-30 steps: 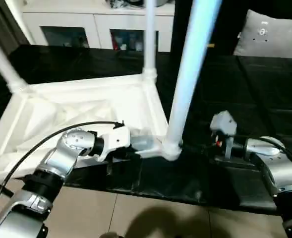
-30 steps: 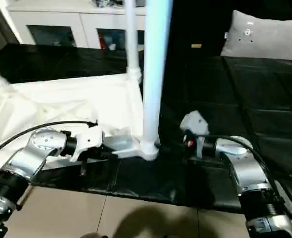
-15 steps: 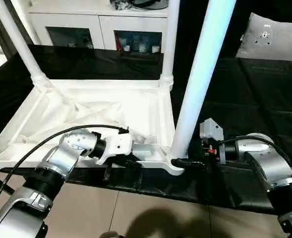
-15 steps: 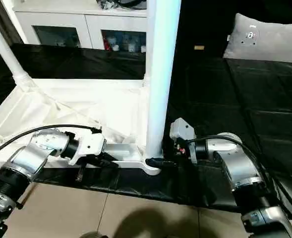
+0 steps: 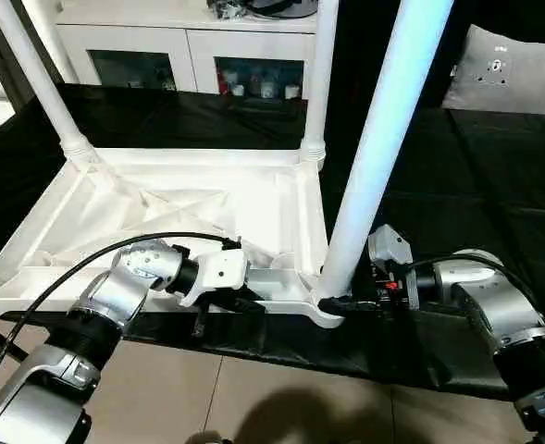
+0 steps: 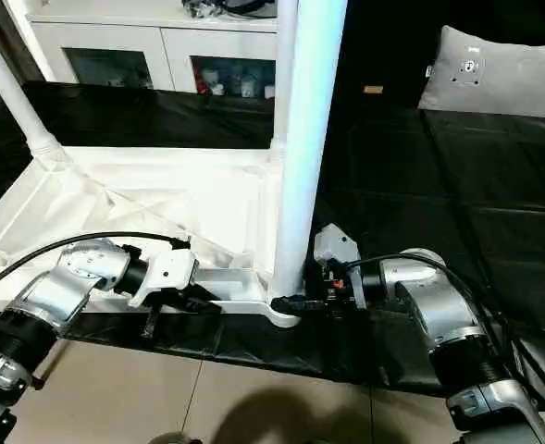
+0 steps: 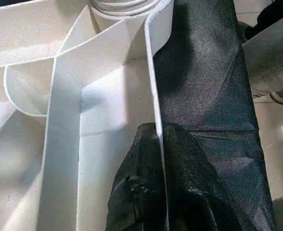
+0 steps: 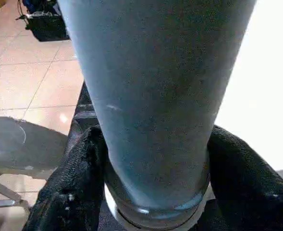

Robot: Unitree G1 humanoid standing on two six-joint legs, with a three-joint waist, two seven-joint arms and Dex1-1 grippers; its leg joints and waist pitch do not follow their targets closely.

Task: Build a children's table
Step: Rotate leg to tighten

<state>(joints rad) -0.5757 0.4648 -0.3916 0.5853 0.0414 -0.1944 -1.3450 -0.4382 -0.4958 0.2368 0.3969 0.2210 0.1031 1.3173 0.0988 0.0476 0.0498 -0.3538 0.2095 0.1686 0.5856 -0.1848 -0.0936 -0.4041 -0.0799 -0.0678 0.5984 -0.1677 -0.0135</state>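
Three legs are standing up from the children's table (image 5: 189, 199), which is lying upside down, ribbed underside up, across the left and centre of the head views on a black mat (image 5: 494, 185). Near leg (image 5: 374, 157) is rising from the lower-centre corner socket (image 5: 332, 310) up past the top edge, slightly tilted to the right; far leg (image 5: 316, 79) is standing at the back corner, upper centre; third leg (image 5: 33, 79) is slanting at upper left. Left gripper (image 5: 244, 303) is sitting at lower centre-left on the tabletop's near rim; in the left wrist view its fingers (image 7: 146, 192) are pinching that thin rim wall (image 7: 153, 106) from both sides, so closed and gripping the table edge. Right gripper (image 5: 344, 303) is reaching in from lower right w/ its silver forearm (image 5: 489, 310) to the base of the near leg; in the right wrist view the two black fingers (image 8: 69, 192) are sitting on either side of the leg base just above the socket ring, close against it, but can't tell if actually clamped or just bracketing. White cabinet (image 5: 198, 51) w/ glass doors is running along the top left, grey cushion (image 5: 508, 69) is sitting at upper right, tiled floor (image 5: 281, 398) is showing along the bottom edge below the mat.
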